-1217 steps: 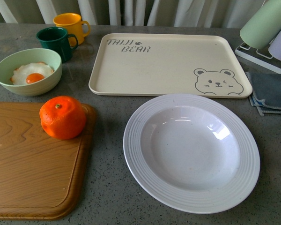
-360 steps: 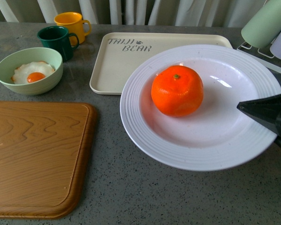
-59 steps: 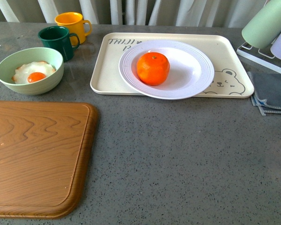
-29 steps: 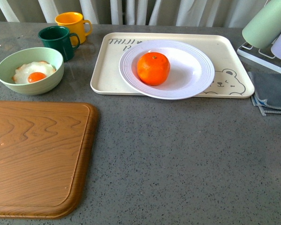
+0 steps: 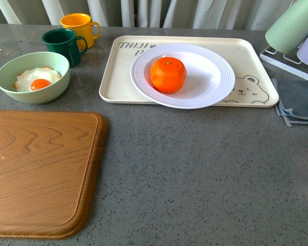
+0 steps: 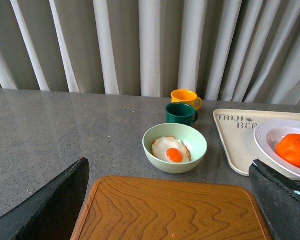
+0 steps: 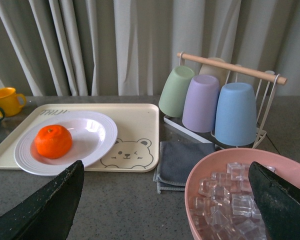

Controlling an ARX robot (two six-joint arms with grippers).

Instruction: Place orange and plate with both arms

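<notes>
Front view: the orange [image 5: 168, 75] sits in the plate [image 5: 215, 79], left of its centre; the plate rests on the cream bear tray [image 5: 118, 77] on the grey worktop [image 5: 195, 164]; a wooden cutting board [image 5: 41, 169] lies at near left; neither arm shows here.

Left wrist view: the left gripper [image 6: 172, 200] hangs above the cutting board [image 6: 170, 210], jaws spread wide, holding nothing; a green bowl [image 6: 175, 155] with a fried egg stands beyond it.

Right wrist view: the right gripper [image 7: 165, 205] has its jaws wide and empty; the orange [image 7: 53, 141] lies in the plate [image 7: 97, 135] on the tray; a pink bowl of ice [image 7: 230, 195] sits near.
</notes>
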